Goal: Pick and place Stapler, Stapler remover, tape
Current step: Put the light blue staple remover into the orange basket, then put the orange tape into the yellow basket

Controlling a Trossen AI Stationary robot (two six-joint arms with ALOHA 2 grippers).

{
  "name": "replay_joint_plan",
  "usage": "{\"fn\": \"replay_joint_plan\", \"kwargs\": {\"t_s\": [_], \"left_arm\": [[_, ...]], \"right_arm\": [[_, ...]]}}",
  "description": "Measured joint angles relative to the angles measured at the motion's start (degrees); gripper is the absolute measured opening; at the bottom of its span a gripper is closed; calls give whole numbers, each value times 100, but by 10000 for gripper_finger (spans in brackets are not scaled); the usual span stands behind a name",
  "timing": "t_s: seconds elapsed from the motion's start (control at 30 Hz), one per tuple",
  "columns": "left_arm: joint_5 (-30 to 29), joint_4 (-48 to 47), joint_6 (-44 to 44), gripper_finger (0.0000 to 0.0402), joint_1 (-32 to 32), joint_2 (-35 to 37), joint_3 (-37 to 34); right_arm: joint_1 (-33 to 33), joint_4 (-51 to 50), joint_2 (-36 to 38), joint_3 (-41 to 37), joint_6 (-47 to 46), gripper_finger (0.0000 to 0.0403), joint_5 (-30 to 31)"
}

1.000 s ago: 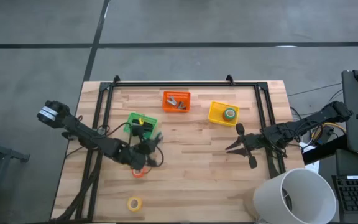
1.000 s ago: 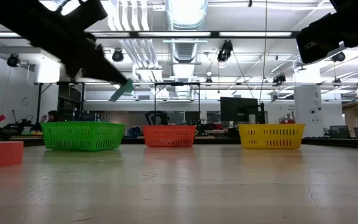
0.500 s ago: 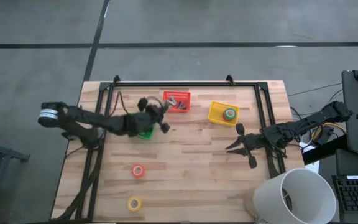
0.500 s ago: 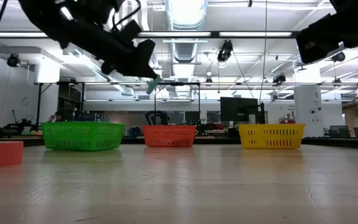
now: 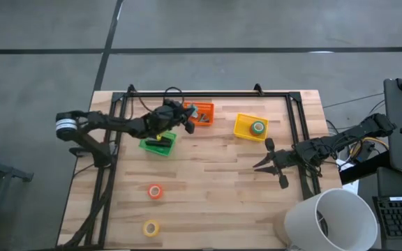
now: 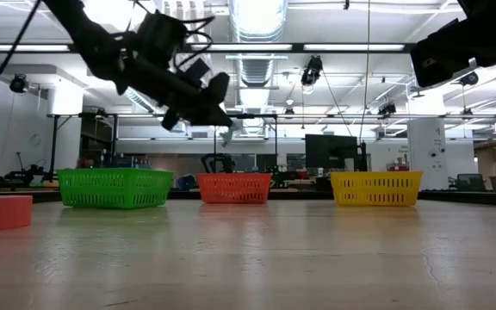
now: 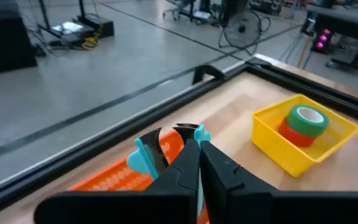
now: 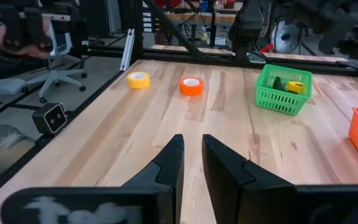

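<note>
My left gripper (image 5: 185, 117) hangs high over the near-left rim of the orange basket (image 5: 199, 113), shut on a teal staple remover (image 7: 146, 155). The black stapler (image 5: 157, 137) lies in the green basket (image 5: 158, 143). A green tape roll (image 7: 307, 118) sits on a red one in the yellow basket (image 5: 241, 130). A red tape roll (image 5: 155, 191) and a yellow one (image 5: 150, 227) lie flat on the table's near left. My right gripper (image 5: 257, 166) waits at the table's right, narrowly open. My left gripper pinches the staple remover between its two fingers (image 7: 219, 163). The teal jaws (image 7: 197, 132) stick out past the fingertips. The fingers come slanting from the table's left. The remover is lifted clear, above the orange basket (image 7: 120, 180).
A black frame rail (image 5: 208, 93) runs along the far edge and down both sides. A large white cylinder (image 5: 330, 222) stands at the near right corner. Grey metal pieces (image 5: 202, 117) lie in the orange basket. Bare wood lies in the table's middle.
My left gripper has risen from beside the red tape roll and swung toward the far edge, over the green basket, to the orange basket, carrying the teal remover shut in its fingers all the way. The red roll stays where it was.
</note>
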State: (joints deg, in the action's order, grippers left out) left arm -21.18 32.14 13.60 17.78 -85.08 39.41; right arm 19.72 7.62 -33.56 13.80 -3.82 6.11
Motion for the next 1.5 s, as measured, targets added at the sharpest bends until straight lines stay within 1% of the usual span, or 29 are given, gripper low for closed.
{"fn": "replay_joint_plan", "kwargs": {"t_s": [0.13,0.33,0.53,0.67,0.87,1.07,1.2,1.27,1.33,1.4,1.5], "left_arm": [[233,13,-4,3,0,-525,322],[230,-11,-270,15,22,-1091,631],[217,-18,-326,10,26,-1357,654],[216,-25,-148,10,28,-1372,654],[224,-93,78,39,28,-1322,661],[300,-344,302,90,31,-1307,685],[1173,-758,692,119,-33,-913,699],[1652,-1107,885,125,-137,-554,707],[1997,-1494,876,125,-325,-148,686],[2221,-1821,627,124,-651,292,611],[2285,-2180,446,122,-1295,924,530]], "right_arm": [[-1,-5,0,0,-8,52,0],[0,-6,2,-19,-52,52,-2],[-2,-11,0,-123,-67,52,-7],[-2,17,2,-129,-48,52,-5],[-2,34,2,-127,-10,52,2],[-2,46,2,-127,-30,52,1],[-2,48,2,-127,-93,52,0],[-2,48,2,-127,-95,52,0],[-2,45,0,-129,-99,52,0],[-2,49,0,-144,-100,52,-1],[-2,30,-2,-171,-107,52,0]]}}
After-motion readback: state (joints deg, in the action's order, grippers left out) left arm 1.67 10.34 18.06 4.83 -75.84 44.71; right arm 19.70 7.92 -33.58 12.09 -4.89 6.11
